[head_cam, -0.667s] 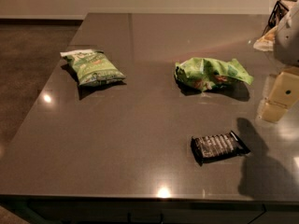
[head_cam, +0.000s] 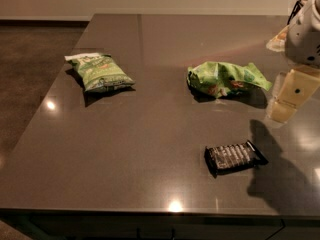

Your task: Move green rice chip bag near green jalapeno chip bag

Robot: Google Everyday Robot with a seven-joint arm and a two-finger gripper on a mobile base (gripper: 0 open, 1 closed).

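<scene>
A dark desk (head_cam: 150, 149) carried three loose things. A small black ribbed wrapper (head_cam: 234, 157) lay toward the front, right of centre. It was in front of the rice bag (head_cam: 227, 79), apart from it, and off the line between the two bags. At the far right edge a pale thing (head_cam: 276, 41) sat partly hidden behind the robot's white arm (head_cam: 306, 34); what it was could not be made out.

The rice bag lay flat and crumpled, right of centre, lime green with orange-red marks, its pointed end reaching right. The tool (head_cam: 290, 98) hung at the picture's right edge, just beside that end and a little nearer the front, holding nothing. It was wide open. Its shadow fell on the desk beside the wrapper.

The jalapeno bag (head_cam: 100, 73) lay on the left side, well apart from the rice bag, plump, with its white band at the far end. The pale print on it could not be read.
</scene>
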